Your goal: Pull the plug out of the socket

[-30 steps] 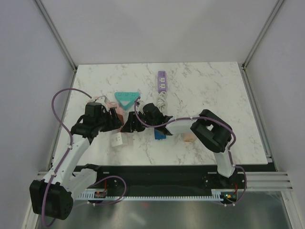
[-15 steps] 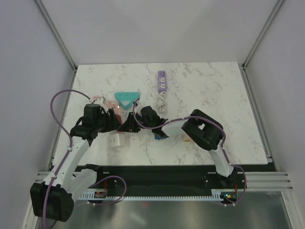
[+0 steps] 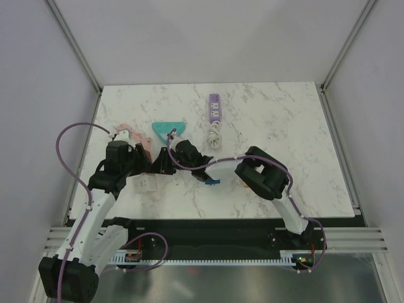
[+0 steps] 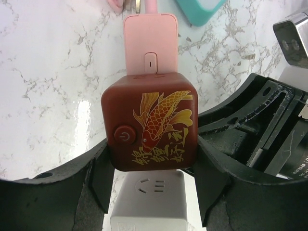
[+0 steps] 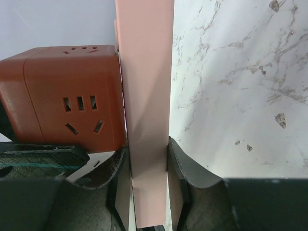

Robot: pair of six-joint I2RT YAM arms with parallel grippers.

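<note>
Two pairs of jaws meet mid-left on the desk [image 3: 284, 126]. The left jaws pinch the dark red cube plug [image 4: 149, 127] by its sides at lower centre. The right jaws clamp the pink socket strip [image 5: 147, 96], with the cube flush against it.

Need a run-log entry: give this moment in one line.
left gripper shut on red cube plug | right gripper shut on pink socket strip | plug flush against socket

A teal triangular piece [image 3: 161, 127] lies flat on the marble worktop [image 3: 284, 126]. Nearer the front edge sit a small blue item [image 3: 213, 182] and a white outlet block [image 3: 146, 184], well apart.
</note>
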